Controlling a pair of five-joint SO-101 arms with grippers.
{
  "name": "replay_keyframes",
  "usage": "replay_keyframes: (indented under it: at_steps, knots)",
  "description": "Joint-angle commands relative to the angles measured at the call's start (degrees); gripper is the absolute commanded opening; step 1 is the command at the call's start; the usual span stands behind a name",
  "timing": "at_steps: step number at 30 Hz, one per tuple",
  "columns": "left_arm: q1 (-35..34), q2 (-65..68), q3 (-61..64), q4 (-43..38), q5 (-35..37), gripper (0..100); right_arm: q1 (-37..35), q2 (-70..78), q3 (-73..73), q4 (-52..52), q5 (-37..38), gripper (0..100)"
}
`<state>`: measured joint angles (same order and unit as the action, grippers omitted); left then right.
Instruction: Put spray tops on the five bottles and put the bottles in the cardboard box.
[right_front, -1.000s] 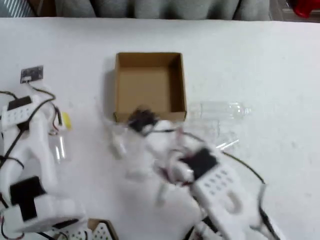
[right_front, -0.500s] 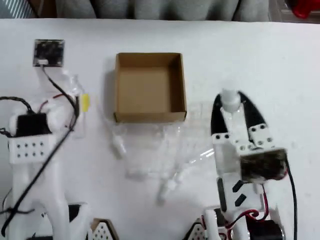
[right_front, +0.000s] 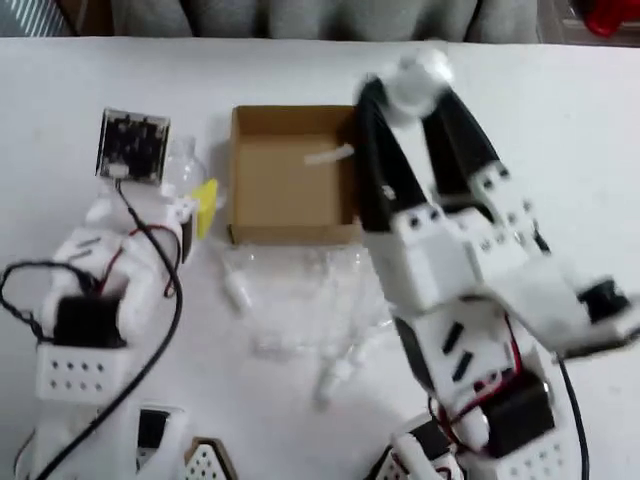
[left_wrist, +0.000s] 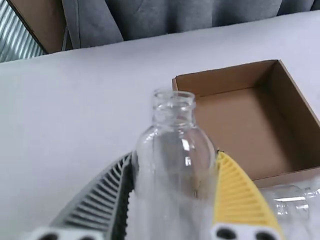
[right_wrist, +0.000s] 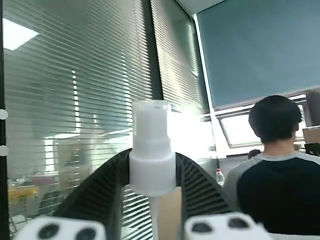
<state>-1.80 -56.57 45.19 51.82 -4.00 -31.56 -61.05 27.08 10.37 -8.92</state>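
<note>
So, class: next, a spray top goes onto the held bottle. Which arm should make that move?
Probably the right. Its jaws hold a spray top, raised by the cardboard box and free to travel; the left arm's jaws grip the open-necked bottle, which only needs steadying.

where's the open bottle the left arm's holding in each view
high view: bottle left of the cardboard box, in the left gripper.
left wrist view: bottle at centre between the gripper's fingers, box behind it.
right wrist view: looks past a spray top at window blinds.
shared landmark: the cardboard box.
</note>
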Motion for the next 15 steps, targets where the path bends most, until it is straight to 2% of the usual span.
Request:
replay_keyframes:
  at_steps: [1,5,8,12,15]
  knots:
    - [-0.4,-8.8,4.9,-5.2,0.6,3,-3.2,9.7,-10.3,-1.6,1.1,1.6]
    - [1.9,-16.7,11.6,-9.1,0.6,3,-6.0,14.8,-14.1,-1.4,1.1,1.6]
    - [4.3,-21.8,16.0,-12.3,0.7,3,-5.1,13.1,-9.1,-0.9,0.7,1.6]
    - [7.3,-28.1,21.1,-15.3,0.7,3,-5.6,11.0,-5.1,-8.0,0.9,1.6]
    - [8.7,-33.2,25.0,-16.6,0.7,3,-7.1,9.6,-4.7,-8.6,0.8,1.6]
